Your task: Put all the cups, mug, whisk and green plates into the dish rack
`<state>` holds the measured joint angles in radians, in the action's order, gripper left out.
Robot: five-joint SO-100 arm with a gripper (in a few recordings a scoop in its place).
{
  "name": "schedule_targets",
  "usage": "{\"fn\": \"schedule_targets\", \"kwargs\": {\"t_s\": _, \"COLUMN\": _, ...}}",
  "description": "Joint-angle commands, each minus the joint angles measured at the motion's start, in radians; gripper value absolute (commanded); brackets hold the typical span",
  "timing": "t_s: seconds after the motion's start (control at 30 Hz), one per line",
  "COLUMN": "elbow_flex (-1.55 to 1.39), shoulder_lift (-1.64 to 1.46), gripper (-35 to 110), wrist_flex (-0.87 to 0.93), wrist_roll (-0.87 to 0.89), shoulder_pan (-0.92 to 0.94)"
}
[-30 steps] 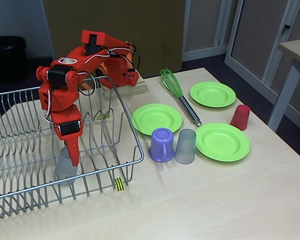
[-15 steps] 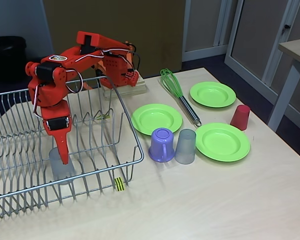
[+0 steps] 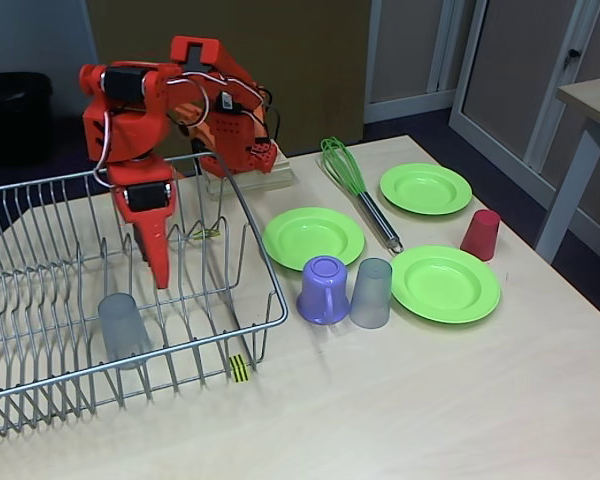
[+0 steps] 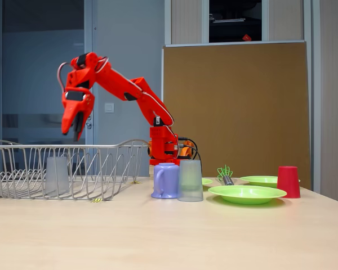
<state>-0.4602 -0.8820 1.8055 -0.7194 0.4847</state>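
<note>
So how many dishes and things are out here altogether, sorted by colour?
Green: 4, three plates and the whisk
Grey: 2, one cup in the dish rack, one cup on the table
Purple: 1, the mug
Red: 1, the small cup
Silver: 1, the dish rack
Total: 9

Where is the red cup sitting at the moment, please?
In a fixed view the red cup stands upside down on the table at the far right, between two green plates, apart from the whisk to its left.
</note>
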Motion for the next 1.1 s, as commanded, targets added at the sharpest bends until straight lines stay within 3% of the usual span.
{"fn": "schedule_targets", "kwargs": {"t_s": 0.0, "elbow_flex": -0.147, "shoulder_lift": -0.206, "gripper": 31, "wrist_flex": 0.006, "wrist_roll": 0.095, "shoulder_pan": -0.126}}
{"fn": "schedule_targets", "kwargs": {"t_s": 0.3, "elbow_flex": -0.46, "shoulder_lift": -0.477, "gripper": 27, "wrist_flex": -0.071, "wrist_roll": 0.652, "shoulder_pan": -0.591}}
{"fn": "schedule_targets", "kwargs": {"t_s": 0.6, "elbow_flex": -0.497, "shoulder_lift": -0.385, "gripper": 27, "wrist_flex": -0.227, "wrist_roll": 1.152, "shoulder_pan": -1.054}}
{"fn": "schedule_targets", "kwargs": {"t_s": 0.77, "elbow_flex": -0.354, "shoulder_lift": -0.201, "gripper": 29, "wrist_flex": -0.282, "wrist_roll": 1.335, "shoulder_pan": -1.221}}
{"fn": "schedule_targets", "kwargs": {"t_s": 1.07, "elbow_flex": -0.132, "shoulder_lift": 0.081, "gripper": 32, "wrist_flex": -0.331, "wrist_roll": 1.54, "shoulder_pan": -1.364}}
